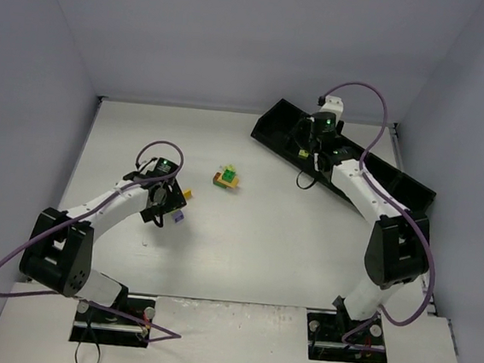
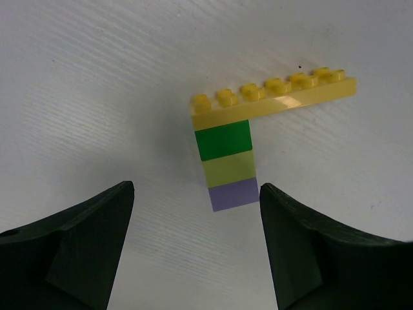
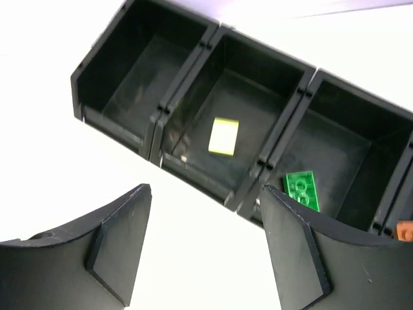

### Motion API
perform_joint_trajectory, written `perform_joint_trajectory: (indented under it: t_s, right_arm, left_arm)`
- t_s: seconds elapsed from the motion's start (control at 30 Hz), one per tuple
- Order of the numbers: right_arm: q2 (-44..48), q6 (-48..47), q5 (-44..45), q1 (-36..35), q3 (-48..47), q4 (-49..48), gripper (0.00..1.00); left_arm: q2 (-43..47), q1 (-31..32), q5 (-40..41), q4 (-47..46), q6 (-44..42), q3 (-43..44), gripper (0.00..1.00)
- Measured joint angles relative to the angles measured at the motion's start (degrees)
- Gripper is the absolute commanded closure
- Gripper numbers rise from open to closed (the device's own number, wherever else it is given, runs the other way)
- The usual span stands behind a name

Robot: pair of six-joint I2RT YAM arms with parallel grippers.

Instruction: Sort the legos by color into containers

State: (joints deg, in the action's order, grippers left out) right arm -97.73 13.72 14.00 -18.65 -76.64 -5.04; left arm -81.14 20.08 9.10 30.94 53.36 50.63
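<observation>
The right end effector [image 3: 205,192] hangs just above the row of black containers [image 3: 129,71] with its jaws apart and nothing between them. A lime lego [image 3: 224,136] lies in one bin of that row, and a green lego [image 3: 301,189] lies in the bin next to it. Well apart from the containers, on the white counter [image 1: 262,243], a long yellow brick [image 2: 274,97], a dark green brick [image 2: 223,140], a pale lime brick [image 2: 230,167] and a lilac brick [image 2: 233,194] lie touching, with the lilac farthest from the containers. Farther still from the containers, the left end effector [image 2: 195,219] has its jaws apart and empty. A small cluster of legos [image 1: 227,178] sits nearer the containers.
</observation>
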Motion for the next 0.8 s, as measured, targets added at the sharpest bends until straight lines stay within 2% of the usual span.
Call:
perform_joint_trajectory:
  t_s: [0.23, 0.33, 0.43, 0.47, 0.57, 0.67, 0.8]
  right_arm:
    - [3.0, 0.3, -1.9, -2.1, 6.6, 0.2, 0.36]
    - [3.7, 0.4, -2.6, -3.8, 8.8, 0.3, 0.36]
    - [4.5, 0.4, -3.0, -5.2, 10.5, 0.5, 0.36]
    - [4.7, 0.4, -3.3, -5.7, 10.9, 0.6, 0.36]
    - [5.4, 0.4, -4.1, -6.9, 11.6, 0.6, 0.37]
    - [6.6, -0.3, -5.9, -7.5, 11.8, 0.6, 0.38]
    - [9.0, -3.7, -14.5, -7.8, 11.8, 0.6, 0.39]
  left_arm:
    - [-4.4, 0.1, 1.5, -3.8, 0.2, 0.0, 0.39]
    - [-6.3, 0.1, 1.9, -5.5, 0.1, 0.0, 0.47]
    - [-8.1, 0.1, 2.3, -6.7, 0.0, 0.0, 0.59]
    - [-8.4, 0.1, 2.4, -7.1, -0.1, 0.0, 0.7]
    - [-8.9, 0.1, 2.7, -8.1, -0.9, 0.1, 0.91]
    - [-8.6, 0.5, 2.6, -8.5, -2.3, 0.1, 0.99]
    - [-5.0, 1.5, 2.4, -8.7, -7.8, 0.1, 1.0]
